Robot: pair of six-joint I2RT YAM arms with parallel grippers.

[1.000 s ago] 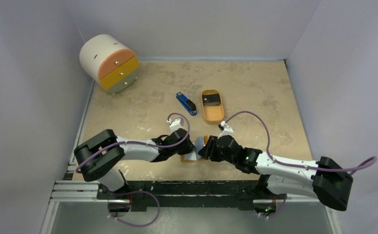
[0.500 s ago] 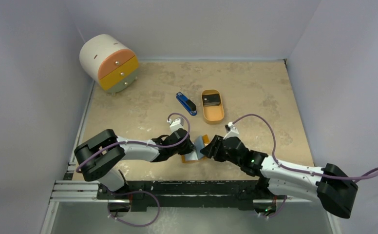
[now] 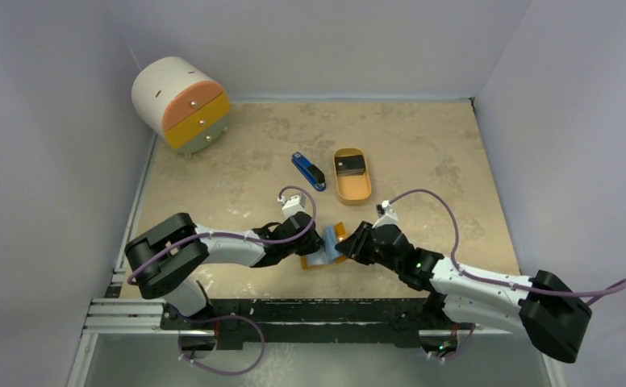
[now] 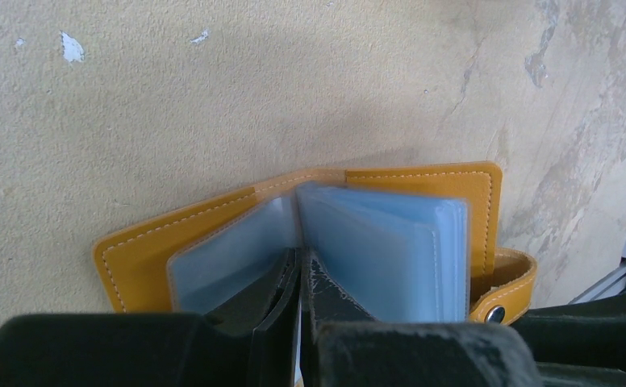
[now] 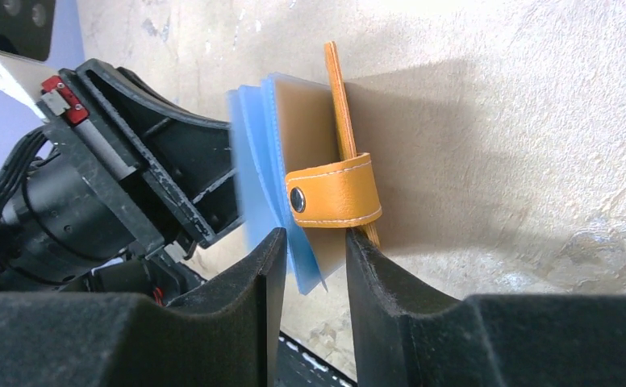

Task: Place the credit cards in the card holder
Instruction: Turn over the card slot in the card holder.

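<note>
From above, the left fingers point(image 3: 317, 244) and the right fingers point(image 3: 347, 248) cover most of the card holder point(image 3: 328, 242). We see only a slip of orange cover and pale blue leaf between them, near the front edge of the worktop point(image 3: 423, 153). In the left wrist view the holder's near edge is cut off behind the left fingers point(image 4: 300, 274). In the right wrist view one cover shows only edge-on. We cannot make out whether any card sits inside the clear blue leaves. The credit cards point(image 3: 350, 166) lie dark in the oval orange tray point(image 3: 353, 198) further back, well apart from both sets of fingers. We cannot tell how many there are.

The card holder point(image 4: 213, 222) is open, and its strap-side cover stands up off the worktop with the leaves fanned beside it. The left fingers are pressed together to a hairline. Their tips sit at the fold, with one leaf to one side and the rest of the stack to the other. Whether a leaf is pinched between them is hidden from us. The right fingers stand part-way apart, astride the free corner of the stack just under the snap strap point(image 5: 334, 193). We cannot tell whether they press on it.
</note>
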